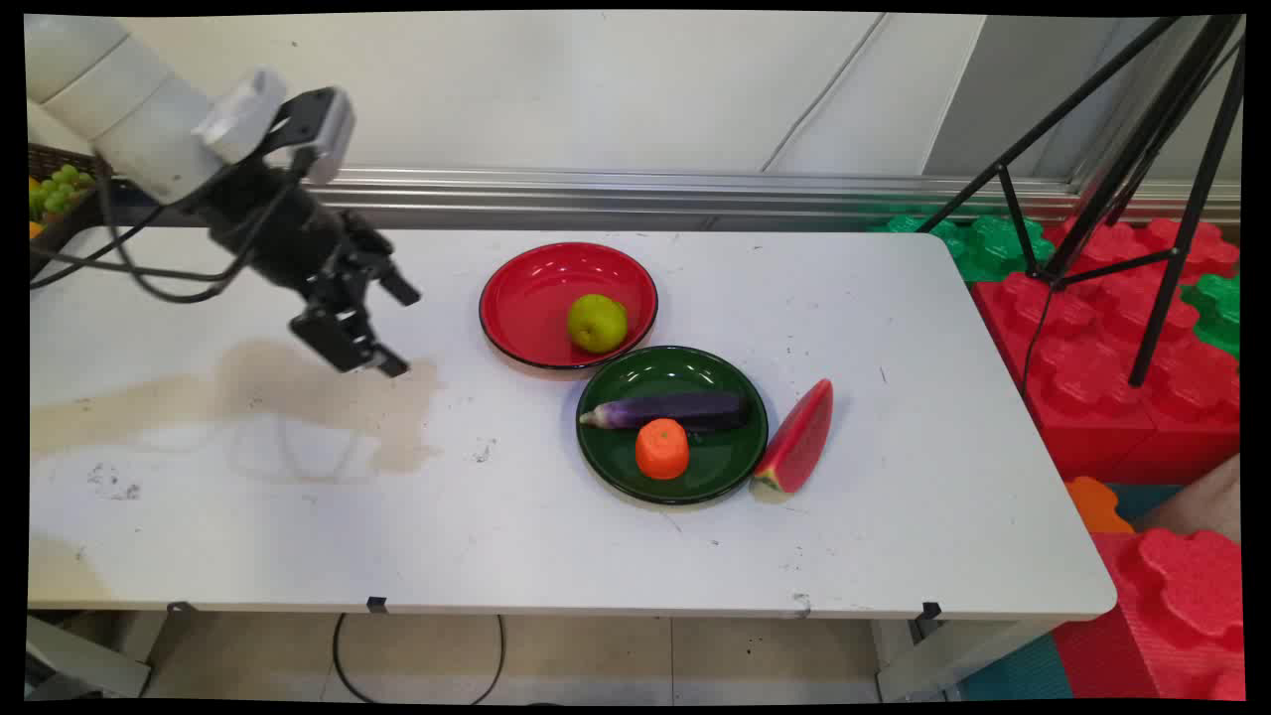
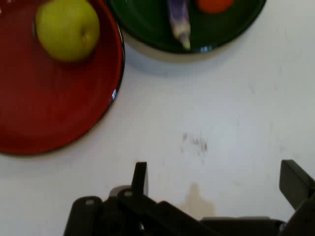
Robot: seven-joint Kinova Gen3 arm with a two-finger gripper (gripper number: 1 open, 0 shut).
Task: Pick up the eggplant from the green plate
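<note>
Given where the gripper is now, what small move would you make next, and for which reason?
Probably a short move toward the red plate. The gripper hangs open and empty over bare table, to the left of the plates. The green apple on the red plate is the nearest fruit; in the hand view it lies ahead and off to one side, so I would centre it first.

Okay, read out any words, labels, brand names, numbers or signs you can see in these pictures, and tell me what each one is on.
No readable text in either view.
The arm's white link shows no lettering from this angle.
The red plate, green plate, watermelon slice and open gripper carry no labels.
The dark specks on the table are scuffs, not writing.
</note>
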